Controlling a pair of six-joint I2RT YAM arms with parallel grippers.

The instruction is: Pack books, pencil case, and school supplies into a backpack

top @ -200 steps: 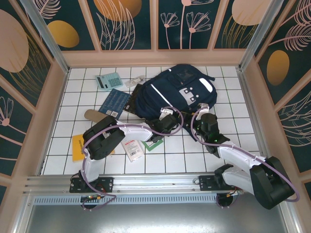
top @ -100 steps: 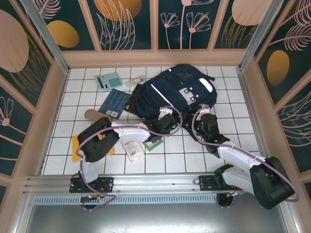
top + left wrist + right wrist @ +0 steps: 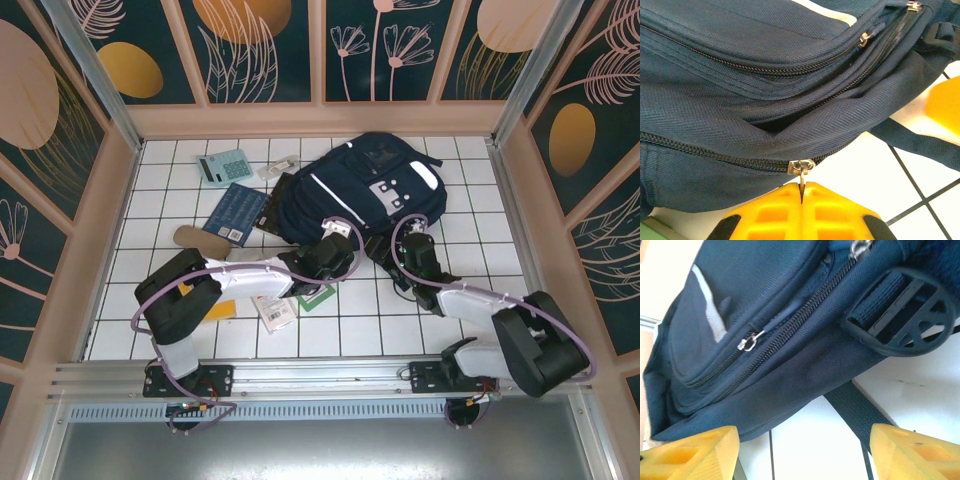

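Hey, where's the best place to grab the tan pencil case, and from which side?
Pinch the pencil case across its narrow width near the rounded left end, coming straight down. It lies flat and long on the tiles; the blue book crowds its far side and the left arm crosses by its right end, so the left end looks freest.

The backpack [image 3: 365,190] lies toward the bench's [image 3: 480,200] twelve o'clock edge. From it, the calculator [image 3: 222,167] sits at ten o'clock, a book [image 3: 237,210] at nine, the pencil case [image 3: 195,240] at eight.
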